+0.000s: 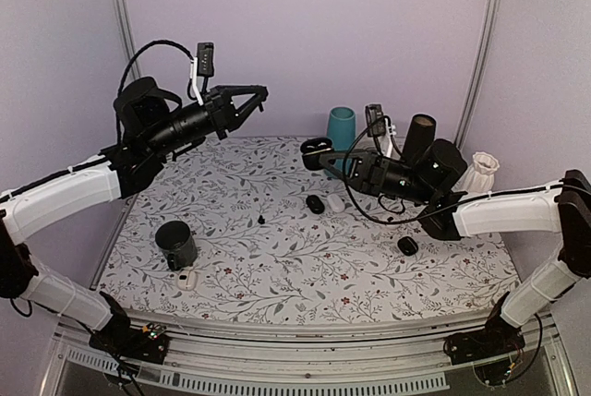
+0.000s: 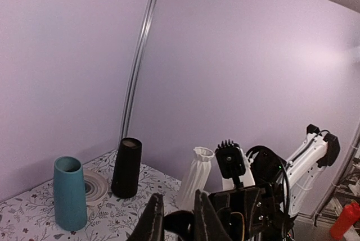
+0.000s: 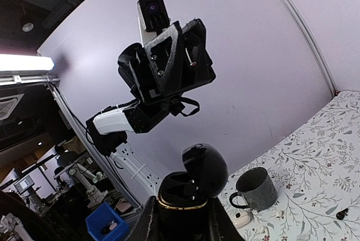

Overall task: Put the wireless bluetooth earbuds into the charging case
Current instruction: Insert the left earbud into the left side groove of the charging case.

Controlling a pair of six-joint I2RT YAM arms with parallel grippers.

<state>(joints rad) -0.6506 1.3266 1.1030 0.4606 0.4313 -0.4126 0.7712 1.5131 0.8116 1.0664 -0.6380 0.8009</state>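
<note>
The right pincer (image 3: 183, 221) pinches the open charging case (image 3: 191, 187) aloft, the left pincer (image 1: 261, 92) holds an earbud, and one earbud (image 1: 261, 220) lies on the counter (image 1: 277, 271): an off-centre pinch could flick it away.

Air is free between left gripper (image 1: 261, 93) and right gripper (image 1: 312, 152); close beside the right one stand teal vase (image 1: 341, 128) and black cylinder (image 1: 420, 136).

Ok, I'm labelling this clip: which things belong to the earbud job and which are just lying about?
Job: open charging case in the right gripper; one earbud in the left gripper; one earbud on the table.
Lying about: mug, teal vase, black vase, white vase, two black pods, two white pods.
</note>
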